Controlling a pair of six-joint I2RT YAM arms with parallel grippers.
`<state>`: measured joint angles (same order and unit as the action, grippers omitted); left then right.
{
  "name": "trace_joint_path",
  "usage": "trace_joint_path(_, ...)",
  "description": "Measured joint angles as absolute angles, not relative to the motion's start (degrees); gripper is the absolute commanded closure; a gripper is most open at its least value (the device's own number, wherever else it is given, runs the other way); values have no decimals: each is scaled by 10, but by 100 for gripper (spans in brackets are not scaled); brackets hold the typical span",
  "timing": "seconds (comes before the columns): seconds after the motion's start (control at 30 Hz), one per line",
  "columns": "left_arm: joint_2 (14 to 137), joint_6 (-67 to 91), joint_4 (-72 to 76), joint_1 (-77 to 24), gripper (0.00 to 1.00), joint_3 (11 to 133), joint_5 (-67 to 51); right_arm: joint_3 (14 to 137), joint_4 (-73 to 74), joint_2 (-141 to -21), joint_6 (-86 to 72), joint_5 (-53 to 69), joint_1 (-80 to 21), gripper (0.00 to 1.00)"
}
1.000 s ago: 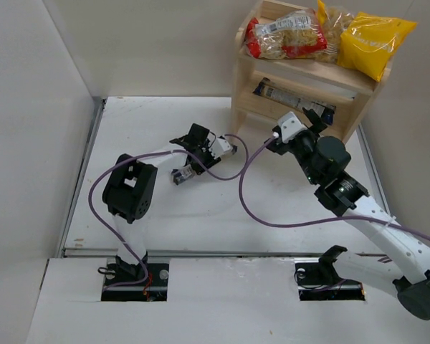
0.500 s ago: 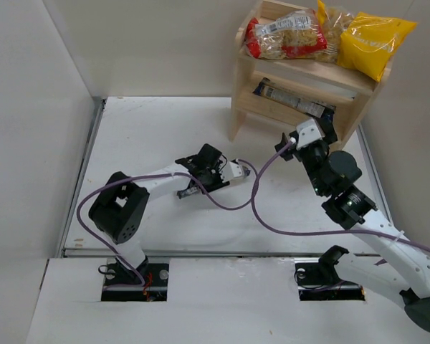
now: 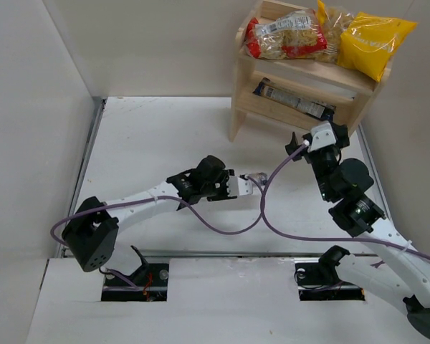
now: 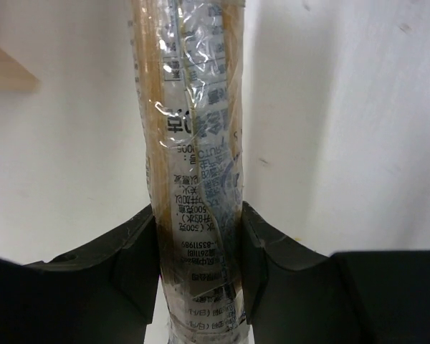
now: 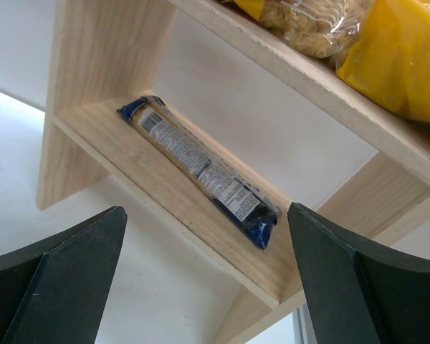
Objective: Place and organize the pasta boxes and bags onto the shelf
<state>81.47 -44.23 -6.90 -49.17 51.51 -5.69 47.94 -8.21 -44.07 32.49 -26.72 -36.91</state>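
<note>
Two left gripper (image 4: 198, 240) fingers (image 4: 136, 269) pinched a slim, crinkly clear-film pasta pack (image 4: 193, 129) over the white table (image 3: 143, 136), while the right gripper (image 5: 208, 287) gaped toward a blue-ended pack (image 5: 201, 172) beyond its fingers on the pale-wood shelf (image 5: 86, 79).

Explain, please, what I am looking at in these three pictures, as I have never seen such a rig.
Two robot arms are bolted to a white table. The wide picture looks down from above and behind them; the other two come from a camera on each wrist. A wooden shelf stands at the back: a red-ended bag and a yellow bag on top, one pasta pack on the lower tier. The left tool grips a second pack; the right tool is open, facing the shelf.
</note>
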Motion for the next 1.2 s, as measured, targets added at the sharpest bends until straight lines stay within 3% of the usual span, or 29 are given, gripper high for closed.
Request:
trace_joint_path(0.2,835,-668,9,-479,100,577,-89,488,-100,-443,325,-294,-333,0)
trace_joint_path(0.67,1142,-846,0,-455,100,1120,-178,542,-129,-392,329,-294,-251,0)
trace_joint_path(0.97,1293,-903,-94,-453,100,1300,-236,533,-116,-359,327,-264,-221,0)
trace_joint_path(1.2,1332,-928,-160,-439,97,1338,-242,508,-102,-327,327,-257,-214,0)
